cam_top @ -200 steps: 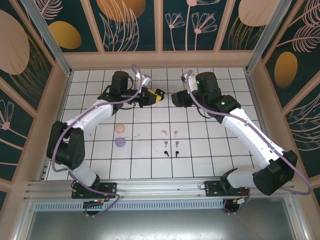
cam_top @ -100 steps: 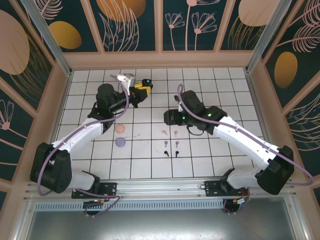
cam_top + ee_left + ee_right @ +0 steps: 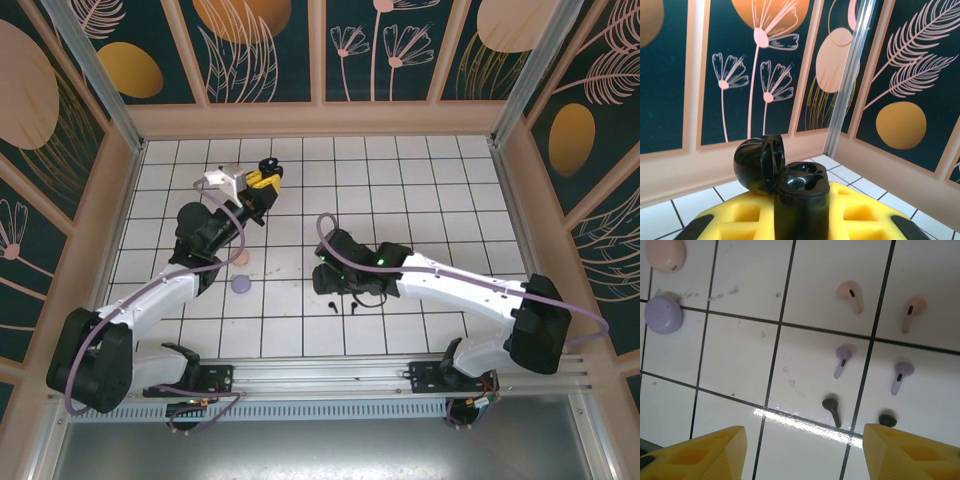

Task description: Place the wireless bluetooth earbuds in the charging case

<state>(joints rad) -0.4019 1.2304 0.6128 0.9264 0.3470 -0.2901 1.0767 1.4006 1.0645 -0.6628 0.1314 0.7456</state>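
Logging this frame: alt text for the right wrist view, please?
Six stemmed earbuds lie on white tile in pairs: pink pair top, purple pair middle, black pair bottom. Pink case and purple case upper left; open right gripper below.

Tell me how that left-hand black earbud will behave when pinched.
The black earbud looks tiny against the tile, so it is probably light and may slip from the open right tool. Its rounded head and thin stem suggest it could pivot or skid on that glare-lit surface.
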